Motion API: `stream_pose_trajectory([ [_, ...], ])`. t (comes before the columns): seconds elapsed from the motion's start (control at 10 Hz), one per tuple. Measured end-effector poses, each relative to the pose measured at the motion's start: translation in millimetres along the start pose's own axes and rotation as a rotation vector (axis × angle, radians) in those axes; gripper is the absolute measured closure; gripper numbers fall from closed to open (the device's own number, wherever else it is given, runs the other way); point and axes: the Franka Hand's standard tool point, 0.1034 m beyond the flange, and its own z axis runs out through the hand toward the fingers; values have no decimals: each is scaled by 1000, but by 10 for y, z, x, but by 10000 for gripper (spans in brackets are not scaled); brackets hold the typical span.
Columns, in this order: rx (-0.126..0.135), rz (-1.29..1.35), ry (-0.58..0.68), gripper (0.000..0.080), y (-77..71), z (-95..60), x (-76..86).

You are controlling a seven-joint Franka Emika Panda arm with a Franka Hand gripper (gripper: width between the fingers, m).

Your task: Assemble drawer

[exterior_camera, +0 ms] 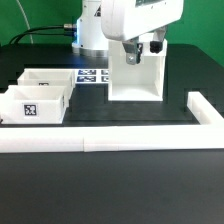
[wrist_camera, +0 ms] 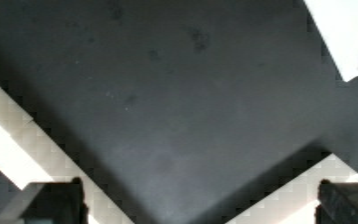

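The white open-fronted drawer case (exterior_camera: pixel 135 72) stands upright on the black table, right of centre in the exterior view. My gripper (exterior_camera: pixel 143 50) hangs in front of it, clear of it. In the wrist view the fingertips (wrist_camera: pixel 55 205) stand wide apart with only dark surface between them, so the gripper (wrist_camera: pixel 197 208) is open and empty. White edges (wrist_camera: pixel 16 130) run slantwise on both sides of that dark area. Two white drawer boxes lie at the exterior view's left, one further back (exterior_camera: pixel 48 81) and one nearer (exterior_camera: pixel 34 104).
A low white fence (exterior_camera: pixel 110 138) runs along the table's front and turns up the exterior view's right side (exterior_camera: pixel 203 108). The marker board (exterior_camera: pixel 92 76) lies behind, between the boxes and the case. The robot's base (exterior_camera: pixel 92 30) stands at the back.
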Motion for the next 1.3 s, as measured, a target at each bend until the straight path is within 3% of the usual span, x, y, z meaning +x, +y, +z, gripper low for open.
stream_pose_trajectory([
  [0.8, 2, 22, -1, 149, -30, -2, -36],
  [1.1, 4, 261, -23, 149, -453, -114, -238],
  [1.3, 8, 390, -53, 149, -679, -221, -175],
])
